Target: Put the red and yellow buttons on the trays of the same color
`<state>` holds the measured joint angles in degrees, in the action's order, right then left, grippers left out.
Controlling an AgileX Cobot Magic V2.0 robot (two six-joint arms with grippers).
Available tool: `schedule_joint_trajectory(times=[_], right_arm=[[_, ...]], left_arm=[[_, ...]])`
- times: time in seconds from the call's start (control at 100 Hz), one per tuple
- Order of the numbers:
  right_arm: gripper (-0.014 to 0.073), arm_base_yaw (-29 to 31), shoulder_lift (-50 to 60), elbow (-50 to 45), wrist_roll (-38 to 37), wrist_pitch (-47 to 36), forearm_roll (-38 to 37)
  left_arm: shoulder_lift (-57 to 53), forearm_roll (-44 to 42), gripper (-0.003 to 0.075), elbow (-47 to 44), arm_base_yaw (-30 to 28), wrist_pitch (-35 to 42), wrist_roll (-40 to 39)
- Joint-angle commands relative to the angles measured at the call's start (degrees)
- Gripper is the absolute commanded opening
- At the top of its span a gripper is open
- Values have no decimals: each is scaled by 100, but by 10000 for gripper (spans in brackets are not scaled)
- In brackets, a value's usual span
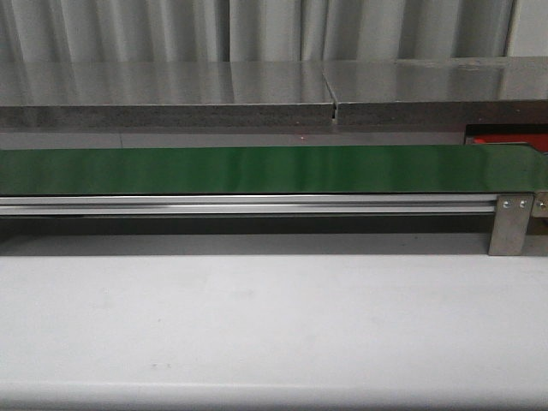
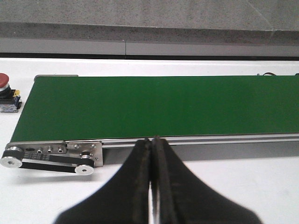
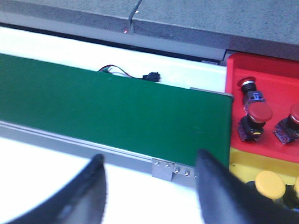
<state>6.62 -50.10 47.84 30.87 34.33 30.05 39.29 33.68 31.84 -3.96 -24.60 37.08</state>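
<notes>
Red buttons (image 3: 255, 120) already rest on the red tray (image 3: 275, 79) beyond the partly open, empty right hand (image 3: 149, 186); one red button (image 2: 3, 83) remains beyond the closed, empty left hand (image 2: 152, 154), beside the green conveyor belt (image 2: 154, 107).

Green conveyor belt (image 1: 257, 169) on aluminium rail (image 1: 248, 204), crossing white tabletop (image 1: 257, 325); grey ledge (image 1: 214, 94) behind.

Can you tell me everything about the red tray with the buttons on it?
The red tray is shiny, plastic-looking, and lies flat just past the end of the green belt. It holds three red mushroom-head buttons on dark bases, sitting apart from each other. Next to it is a yellow tray with yellow buttons. Nothing grips it; part is cut off from view.
</notes>
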Motion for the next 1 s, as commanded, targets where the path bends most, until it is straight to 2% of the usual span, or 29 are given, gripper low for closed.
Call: schedule_joint_trajectory(times=[0.0,0.03,0.07,0.08,0.15,0.8,0.85,0.9,0.99], right_arm=[[192,-5,164,133,81,-142,52],[141,-5,164,133,81,-142,52],[27,-5,164,133,81,-155,52],[27,-5,164,133,81,-155,52],[-124,1,164,133,81,-180,52],[-118,1,136,133,81,-140,52],[-118,1,136,133,81,-140,52],[-118,1,136,133,81,-140,52],[-118,1,136,133,81,-140,52]], left_arm=[[-9,168,-19,165,41,355,11],[-9,168,-19,165,41,355,11],[-9,168,-19,165,41,355,11],[-9,168,-19,165,41,355,11],[-9,168,-19,165,41,355,11],[-9,168,-12,153,41,378,11],[-9,168,19,129,41,378,11],[-9,168,84,92,41,331,11],[-9,168,293,47,41,237,11]])
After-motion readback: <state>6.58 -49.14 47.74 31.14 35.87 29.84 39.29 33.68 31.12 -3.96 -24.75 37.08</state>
